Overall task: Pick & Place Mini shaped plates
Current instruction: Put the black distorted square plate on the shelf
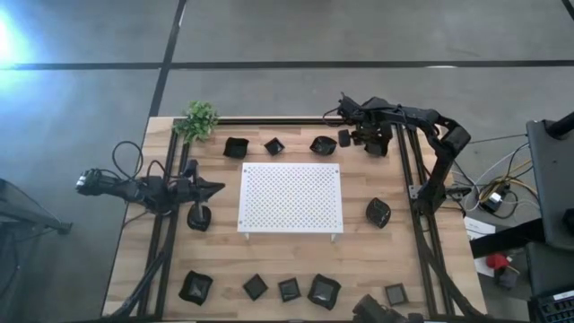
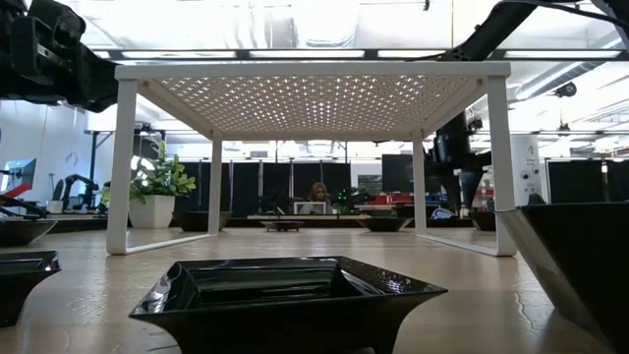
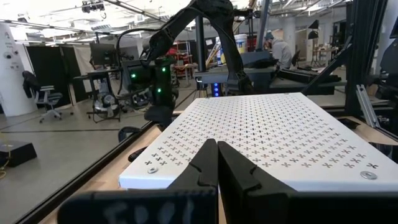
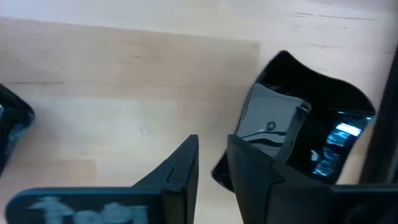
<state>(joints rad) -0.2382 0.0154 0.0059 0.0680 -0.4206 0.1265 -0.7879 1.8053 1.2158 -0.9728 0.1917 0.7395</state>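
The left arm reaches in from the frame's left edge, its pincer (image 1: 213,189) pressed closed at centre left. The right arm bends across the upper right, its pincer (image 1: 343,137) nearly closed, a thin gap between fingers.

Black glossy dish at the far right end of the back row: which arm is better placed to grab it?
Right. The right gripper hovers right over that black glossy dish, while the left gripper waits across the white perforated board.
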